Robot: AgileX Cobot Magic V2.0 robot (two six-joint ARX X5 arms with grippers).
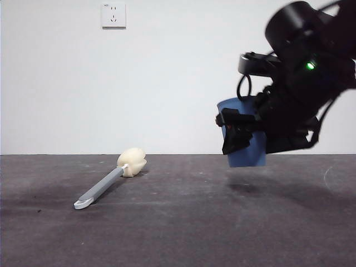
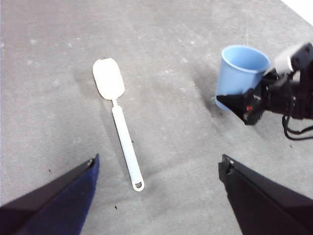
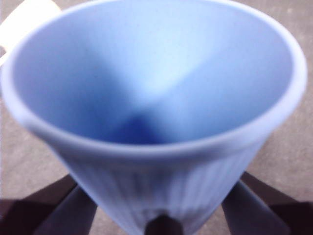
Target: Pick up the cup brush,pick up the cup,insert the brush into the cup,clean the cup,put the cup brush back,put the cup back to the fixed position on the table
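The blue ribbed cup [image 1: 247,156] hangs a little above the table [image 1: 194,228] at the right, slightly tilted and mouth up. My right gripper [image 1: 245,133] is shut on its sides. The right wrist view is filled by the cup [image 3: 156,98], with the right gripper [image 3: 159,213] clamped around its lower part. The cup brush [image 1: 108,183] lies flat on the table at the left, cream sponge head toward the wall. My left gripper [image 2: 159,161] is open and empty above the brush [image 2: 122,137]. The left wrist view also shows the cup [image 2: 242,63] in the right gripper [image 2: 249,103].
A white wall with a socket [image 1: 113,15] stands behind the table's far edge. The cup's shadow [image 1: 245,186] lies on the table below it. Bare table lies between the brush and the cup.
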